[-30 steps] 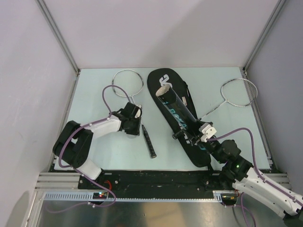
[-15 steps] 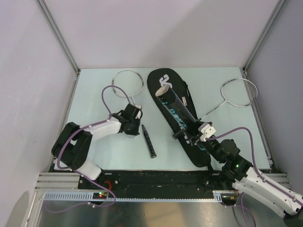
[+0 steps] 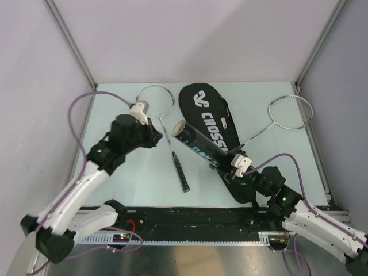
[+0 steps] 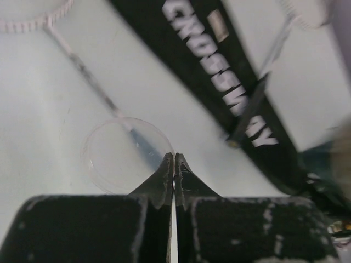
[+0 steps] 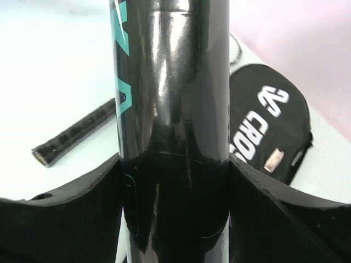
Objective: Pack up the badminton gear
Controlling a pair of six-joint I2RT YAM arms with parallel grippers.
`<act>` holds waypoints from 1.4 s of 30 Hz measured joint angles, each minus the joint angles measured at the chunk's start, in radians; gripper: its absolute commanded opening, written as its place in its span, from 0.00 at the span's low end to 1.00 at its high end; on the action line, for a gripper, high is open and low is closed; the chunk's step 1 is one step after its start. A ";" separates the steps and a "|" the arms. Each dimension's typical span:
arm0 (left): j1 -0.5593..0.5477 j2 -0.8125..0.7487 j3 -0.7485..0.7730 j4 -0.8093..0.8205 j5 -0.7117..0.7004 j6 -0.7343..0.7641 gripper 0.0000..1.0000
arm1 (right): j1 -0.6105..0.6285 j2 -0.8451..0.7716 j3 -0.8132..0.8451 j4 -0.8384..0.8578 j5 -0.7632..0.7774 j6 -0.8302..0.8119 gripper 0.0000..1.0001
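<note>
Glossy black plastic fills the right wrist view: the tube [image 5: 173, 109] is clamped across its body by the right end effector [image 5: 174, 186], whose jaws are spread wide around it. From above, the grip sits near the tube's nearer end. The tube hangs tilted over the lower part of the bag, with its open mouth turned toward the left arm. It is probably light, stiff and slick, so a loose hold could let it twist and a hard one could dent it. Whether any shuttlecocks are inside cannot be told.

Just beyond, on the tabletop [image 3: 144, 184], lies the left racquet [image 3: 181, 175], black handle nearest and thin shaft running away to its head. It should be light and springy; the handle is the place to grasp, not the shaft or strings.

The left end effector [image 4: 174, 161] is raised above that shaft, fingers together, apparently pinching the rim of a clear lid [image 4: 118, 156] — thin, slippery, easily dropped.

Farther back, the CROSSWAY bag [image 3: 210, 112] lies flat. It looks soft and limp, so its opening would likely need holding.

The right racquet [image 3: 290, 112] lies at the far right — its shaft runs in toward the tube and right arm, which hide its handle and block access.
</note>
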 measured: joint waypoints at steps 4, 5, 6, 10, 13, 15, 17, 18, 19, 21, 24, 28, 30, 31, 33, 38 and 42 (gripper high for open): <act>0.003 -0.151 0.113 -0.047 0.045 0.018 0.00 | 0.000 0.006 0.000 0.002 -0.118 -0.033 0.03; 0.004 -0.182 0.138 -0.063 0.061 0.026 0.00 | 0.002 0.008 0.000 0.002 -0.146 -0.042 0.03; 0.005 -0.208 0.159 -0.081 0.073 0.031 0.00 | 0.004 0.012 0.000 0.003 -0.165 -0.050 0.03; 0.007 -0.286 0.204 -0.138 0.169 0.042 0.00 | 0.027 0.032 0.000 0.006 -0.224 -0.086 0.03; 0.007 -0.301 0.209 -0.168 0.278 0.043 0.00 | 0.043 0.047 0.000 0.009 -0.249 -0.110 0.03; 0.007 -0.298 0.209 -0.187 0.346 0.043 0.00 | 0.057 0.056 0.000 0.012 -0.253 -0.124 0.03; 0.007 -0.297 0.208 -0.198 0.392 0.042 0.00 | 0.071 0.064 0.000 0.019 -0.251 -0.134 0.03; 0.007 -0.297 0.205 -0.202 0.412 0.041 0.00 | 0.076 0.067 0.000 0.022 -0.250 -0.139 0.02; 0.008 -0.299 0.201 -0.206 0.435 0.040 0.00 | 0.084 0.071 0.000 0.025 -0.249 -0.144 0.02; 0.008 -0.303 0.196 -0.212 0.474 0.033 0.00 | 0.096 0.079 0.000 0.034 -0.244 -0.152 0.02; 0.008 -0.308 0.192 -0.216 0.534 0.025 0.00 | 0.104 0.086 0.000 0.048 -0.238 -0.162 0.02; 0.008 -0.327 0.173 -0.216 0.593 0.021 0.00 | 0.106 0.088 0.001 0.063 -0.225 -0.169 0.02; 0.008 -0.339 0.165 -0.217 0.617 0.016 0.00 | 0.106 0.087 0.002 0.067 -0.218 -0.175 0.02; 0.008 -0.343 0.164 -0.218 0.628 0.014 0.00 | 0.106 0.087 0.002 0.068 -0.216 -0.178 0.02; 0.008 -0.344 0.163 -0.217 0.645 0.012 0.00 | 0.106 0.084 0.002 0.069 -0.215 -0.185 0.02; 0.008 -0.343 0.163 -0.217 0.684 -0.002 0.00 | 0.106 0.074 0.002 0.070 -0.217 -0.197 0.01; 0.008 -0.339 0.163 -0.216 0.710 -0.005 0.00 | 0.106 0.069 0.002 0.071 -0.223 -0.210 0.01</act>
